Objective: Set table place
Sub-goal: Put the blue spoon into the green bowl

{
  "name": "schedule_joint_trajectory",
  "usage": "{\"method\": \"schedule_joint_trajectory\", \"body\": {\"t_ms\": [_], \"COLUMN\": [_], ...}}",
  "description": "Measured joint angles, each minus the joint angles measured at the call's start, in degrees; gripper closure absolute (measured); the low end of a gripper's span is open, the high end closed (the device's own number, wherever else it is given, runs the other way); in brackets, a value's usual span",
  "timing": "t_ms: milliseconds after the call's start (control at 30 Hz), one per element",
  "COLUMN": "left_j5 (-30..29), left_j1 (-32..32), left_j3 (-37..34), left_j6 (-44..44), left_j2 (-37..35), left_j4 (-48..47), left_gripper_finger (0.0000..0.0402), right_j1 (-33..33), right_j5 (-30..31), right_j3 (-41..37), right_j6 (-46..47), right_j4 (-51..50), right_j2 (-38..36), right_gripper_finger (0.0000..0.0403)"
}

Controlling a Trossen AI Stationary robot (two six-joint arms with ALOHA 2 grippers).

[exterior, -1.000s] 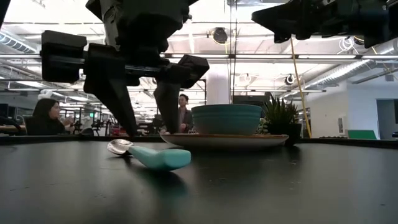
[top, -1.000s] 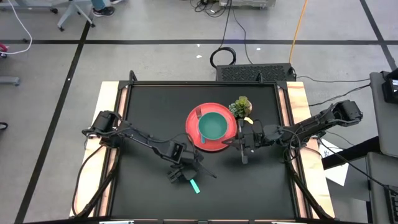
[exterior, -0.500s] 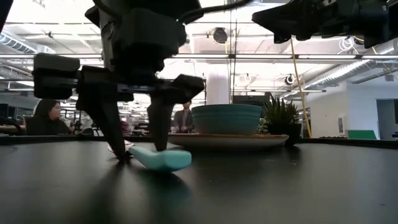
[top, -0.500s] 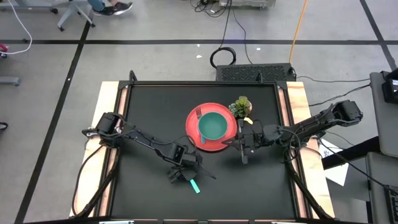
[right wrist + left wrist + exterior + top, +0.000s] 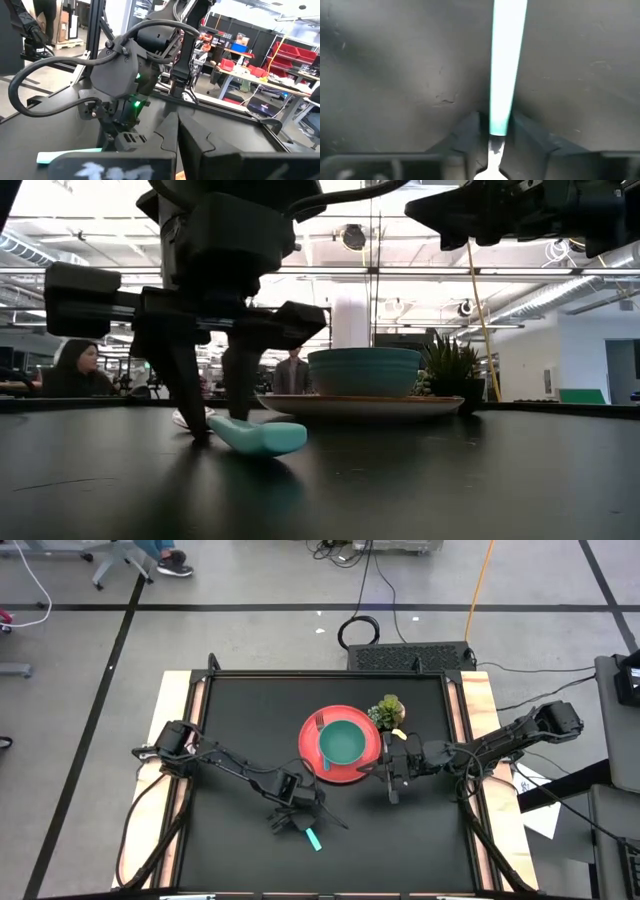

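A spoon with a teal handle and a metal bowl lies flat on the black table, near its front edge. My left gripper points steeply down over it, fingertips on the table top, shut on the spoon where the handle meets the metal neck. The red plate lies at the table's middle with a teal bowl on it. My right gripper hovers shut and level just right of the plate, holding nothing. My left gripper pinches the teal handle's end by the metal neck between its two fingers. The fingers come from above, slanting down, and lie across the spoon. The spoon lies flat on the table.
A small potted plant stands at the plate's far right rim. A fork lies on the plate's left part beside the bowl. Bare table top stretches left of the plate and along the near edge. People sit in the room beyond the table.
My left gripper has sunk a little until its fingertips reached the table on either side of the spoon. Its fingers have then closed in from wide apart against the spoon's handle. The spoon has stayed where it was.
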Motion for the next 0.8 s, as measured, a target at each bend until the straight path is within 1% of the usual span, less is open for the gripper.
{"method": "schedule_joint_trajectory", "body": {"t_ms": [133,200,333,433,500,633,800], "left_j5": [0.42,0.44,0.72,0.67,-0.08,-0.91,-0.32], "left_j1": [-0.01,0.03,0.07,0.15,0.4,1.85,3.95], "left_j3": [-0.02,-0.02,-0.05,-0.17,-0.31,-0.2,-0.2], "left_j6": [0.23,0.21,0.38,1.52,2.23,2.57,2.57], "left_j2": [0.0,0.0,-0.12,-0.51,-1.72,-4.61,-8.73], "left_j4": [-0.14,-0.09,0.0,0.21,0.09,1.07,2.43], "left_gripper_finger": [0.0354,0.0373,0.0373,0.036,0.036,0.0371,0.0371], "right_j1": [0.01,0.01,0.01,0.01,0.01,0.27,0.28], "right_j5": [0.0,0.0,0.0,0.0,0.0,0.0,-0.02], "right_j3": [0.0,0.0,0.0,0.0,0.0,0.0,-0.04], "right_j6": [-0.02,-0.06,-0.02,-0.02,-0.02,0.0,0.0], "right_j4": [-0.04,-0.04,-0.04,-0.02,0.01,0.07,-0.48], "right_j2": [0.0,0.0,0.0,0.0,0.0,-0.23,-1.19], "right_gripper_finger": [0.0403,0.0403,0.0403,0.0403,0.0403,0.0403,0.0403]}}
